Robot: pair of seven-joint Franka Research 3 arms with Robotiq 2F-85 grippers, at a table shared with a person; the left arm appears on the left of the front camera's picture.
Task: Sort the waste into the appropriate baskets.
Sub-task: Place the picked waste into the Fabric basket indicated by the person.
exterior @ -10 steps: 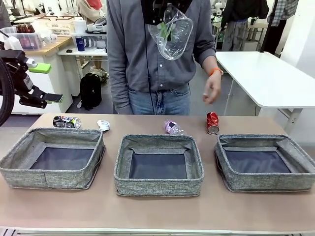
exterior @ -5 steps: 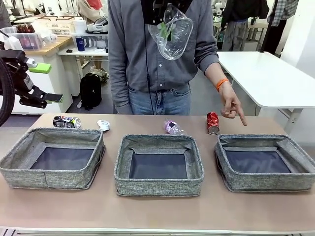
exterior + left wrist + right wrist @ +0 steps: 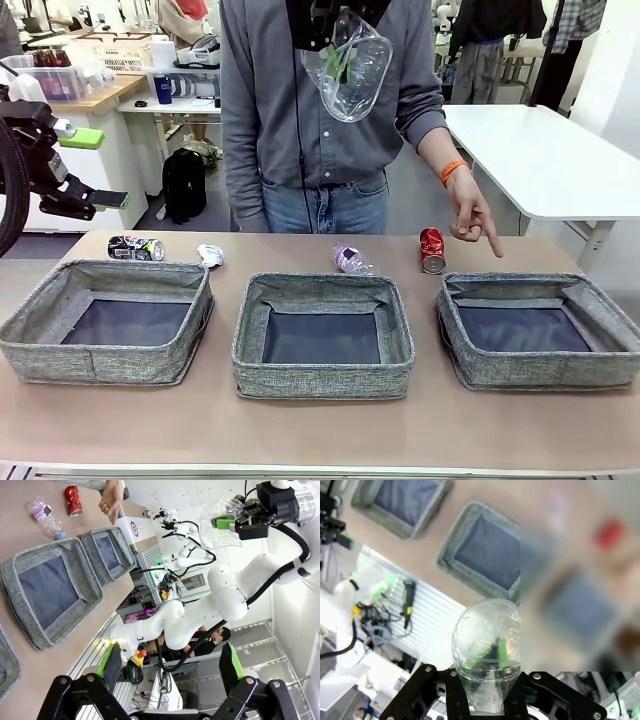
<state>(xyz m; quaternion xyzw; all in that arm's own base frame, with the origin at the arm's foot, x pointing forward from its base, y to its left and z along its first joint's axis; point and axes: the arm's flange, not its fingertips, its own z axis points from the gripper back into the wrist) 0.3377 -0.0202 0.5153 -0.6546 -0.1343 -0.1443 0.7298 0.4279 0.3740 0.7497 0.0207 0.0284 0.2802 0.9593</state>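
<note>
My right gripper (image 3: 487,682) is shut on a crushed clear plastic cup (image 3: 487,645), which hangs high over the table in front of the person's chest (image 3: 347,65). My left gripper (image 3: 170,662) is open with nothing in it, raised off the table's left end (image 3: 95,168). Three grey fabric baskets stand in a row: left (image 3: 40,325), middle (image 3: 250,340), right (image 3: 610,325). Behind them lie a dark can (image 3: 135,247), a white paper wad (image 3: 210,255), a pink-labelled bottle (image 3: 350,260) and a red can (image 3: 432,250) on its side. The person's hand (image 3: 475,220) points down at the right basket.
The person stands at the far edge behind the middle basket. A white table (image 3: 550,160) stands at the back right, and a counter with boxes (image 3: 90,80) at the back left. Bare tabletop (image 3: 320,430) runs along the front edge.
The person's hand swung out from beside the hip and now points down at the right basket. Both arms and the held cup have stayed still.
</note>
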